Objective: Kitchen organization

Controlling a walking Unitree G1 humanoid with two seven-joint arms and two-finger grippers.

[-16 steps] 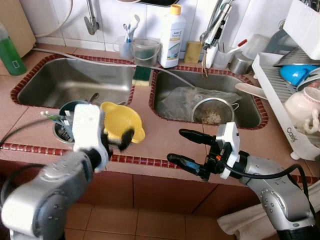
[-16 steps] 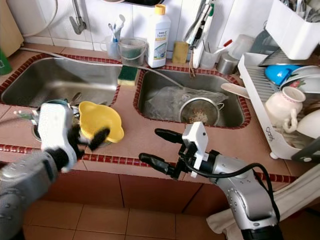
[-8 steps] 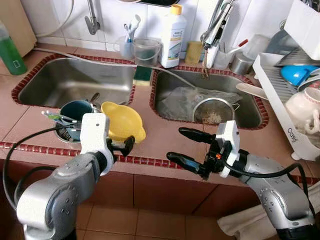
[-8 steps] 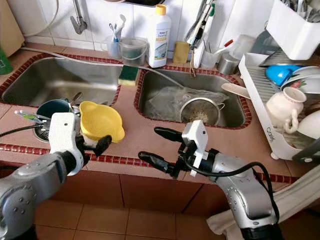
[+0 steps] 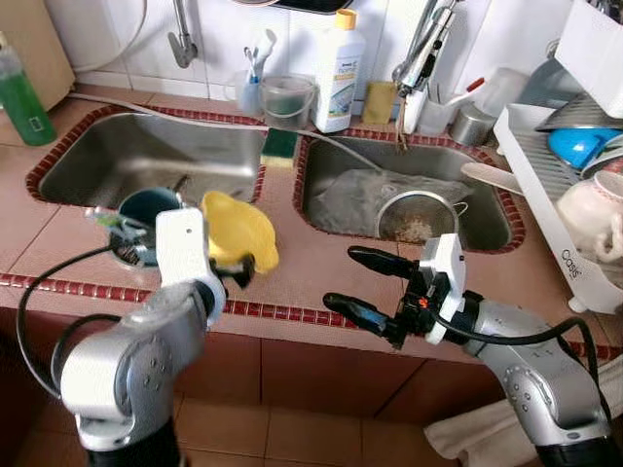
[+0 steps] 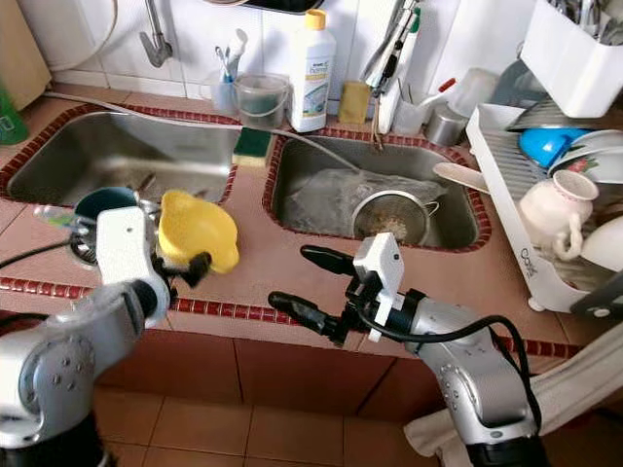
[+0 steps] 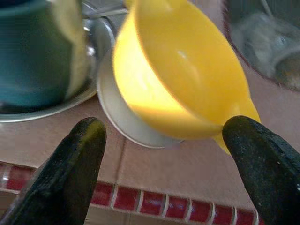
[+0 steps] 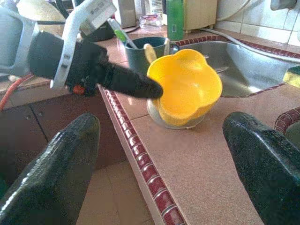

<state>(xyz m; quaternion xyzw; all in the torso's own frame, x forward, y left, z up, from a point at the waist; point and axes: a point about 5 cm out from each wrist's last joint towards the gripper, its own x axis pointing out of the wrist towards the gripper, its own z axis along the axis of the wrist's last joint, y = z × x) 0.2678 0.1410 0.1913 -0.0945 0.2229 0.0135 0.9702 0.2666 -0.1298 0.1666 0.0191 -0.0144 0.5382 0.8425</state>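
Your yellow bowl (image 5: 238, 230) is tipping on its side on the tiled counter (image 5: 321, 263), between the two sinks and just in front of the left sink (image 5: 146, 156), mouth facing toward the right arm. It's resting on a small pale round dish or lid (image 7: 126, 126), right beside the teal cup (image 5: 148, 207) that's holding a utensil. Your left gripper (image 7: 164, 168) is sitting at the counter's red-tiled edge, fingers spread wide, straddling the near side of the bowl; in the right wrist view one black fingertip (image 8: 150, 89) is lying right against the bowl's rim, but you can't tell if it's actually pressing. Nothing is clamped yet. Your left arm is bending up from below the counter, wrist pointing toward the sinks. Your right gripper (image 5: 365, 287) is hovering off the counter edge in front of the right sink (image 5: 409, 195), well apart from the bowl, fingers spread wide and holding nothing, forearm angling in from the lower right. A metal strainer (image 5: 419, 219) is sitting in the right sink, and a white bottle (image 5: 336, 68) is standing at the back wall.
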